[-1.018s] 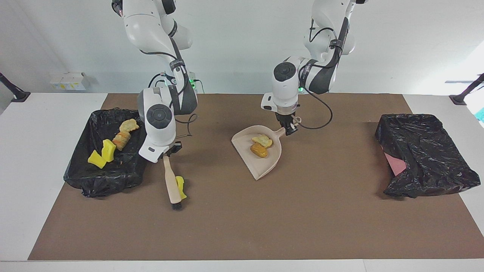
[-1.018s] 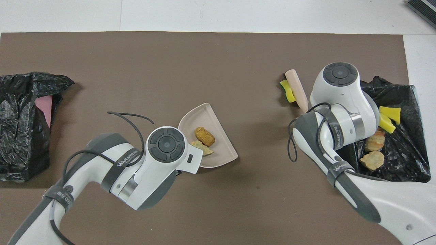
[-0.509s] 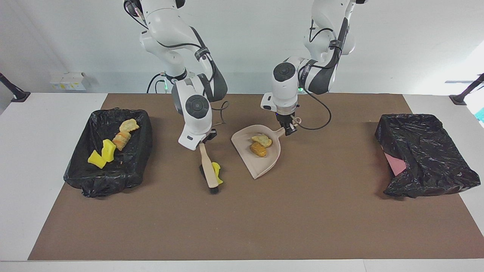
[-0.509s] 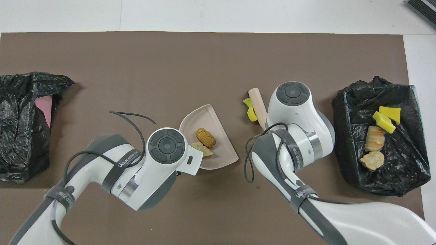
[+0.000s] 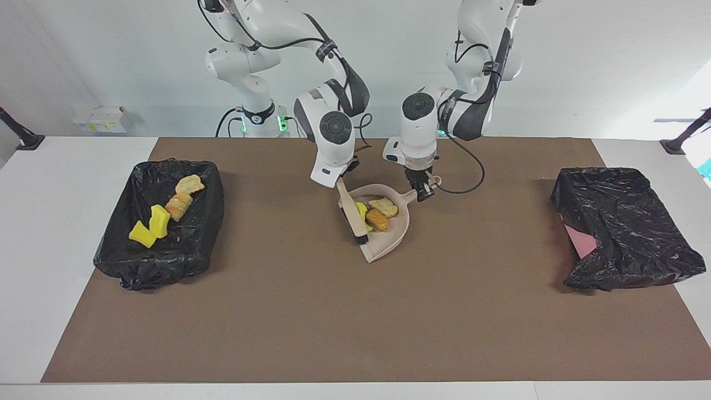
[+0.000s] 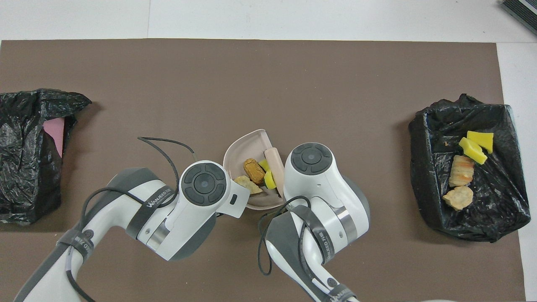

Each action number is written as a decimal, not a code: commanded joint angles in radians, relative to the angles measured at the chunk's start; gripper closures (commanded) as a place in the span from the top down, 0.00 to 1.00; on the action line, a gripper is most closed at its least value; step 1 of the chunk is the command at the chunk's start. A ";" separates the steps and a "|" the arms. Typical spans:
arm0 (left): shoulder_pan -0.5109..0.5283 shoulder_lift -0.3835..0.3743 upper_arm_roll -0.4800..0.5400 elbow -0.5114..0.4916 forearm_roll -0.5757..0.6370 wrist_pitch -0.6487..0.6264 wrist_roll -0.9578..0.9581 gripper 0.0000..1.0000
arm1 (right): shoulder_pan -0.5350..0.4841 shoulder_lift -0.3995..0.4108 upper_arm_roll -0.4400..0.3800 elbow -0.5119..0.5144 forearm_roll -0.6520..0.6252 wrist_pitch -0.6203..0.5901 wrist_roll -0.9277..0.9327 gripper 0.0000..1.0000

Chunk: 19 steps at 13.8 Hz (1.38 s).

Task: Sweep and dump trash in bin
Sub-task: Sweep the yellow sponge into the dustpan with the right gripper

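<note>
Brush (image 5: pixel 351 214) at dustpan (image 5: pixel 397 236) mouth edge, right fingers (image 5: pixel 343 179) clamped on it, left fingers (image 5: pixel 423 190) clamped on dustpan handle.

In the overhead view both wrist housings cover the grippers and the dustpan (image 6: pixel 251 144) handle. The yellow scrap (image 5: pixel 361 211) sits half hidden by the brush. At nine o'clock, the picture's edge cuts off the black bag (image 6: pixel 25 151).
</note>
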 commanded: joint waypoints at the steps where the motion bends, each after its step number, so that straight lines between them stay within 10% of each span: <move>1: -0.008 -0.014 0.010 -0.027 0.008 0.056 0.068 0.00 | 0.006 -0.060 0.000 -0.016 0.060 -0.059 0.035 0.00; 19: 0.100 -0.002 0.008 -0.040 -0.118 0.177 0.174 0.00 | 0.005 -0.131 -0.009 0.064 0.074 -0.264 0.260 0.00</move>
